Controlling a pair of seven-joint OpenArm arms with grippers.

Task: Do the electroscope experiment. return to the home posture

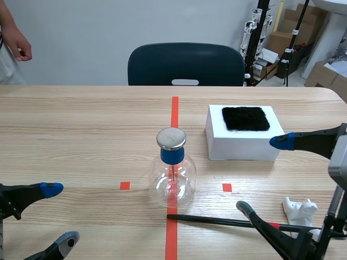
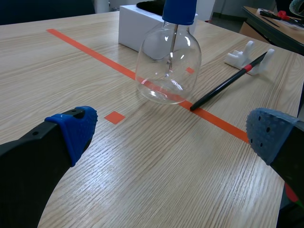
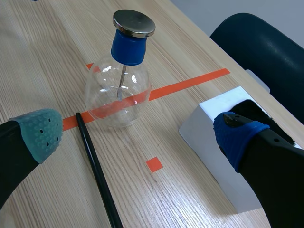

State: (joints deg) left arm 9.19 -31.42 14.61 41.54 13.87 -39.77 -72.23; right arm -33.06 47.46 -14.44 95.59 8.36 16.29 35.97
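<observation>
Both grippers sit low over the tabletop with fingers spread wide and nothing in them, left gripper and right gripper. The electroscope stands on the centre tape line between them. My worry is the black rod: it lies just in front of the flask, under the right gripper's lower finger, so a sloppy retreat could drag it into the glass (round bottom, looks tippy). The flask holds only a thin metal stem hanging from the blue stopper. The white box carries a black fuzzy pad.

Glossy glass flask, wood-grain table.
</observation>
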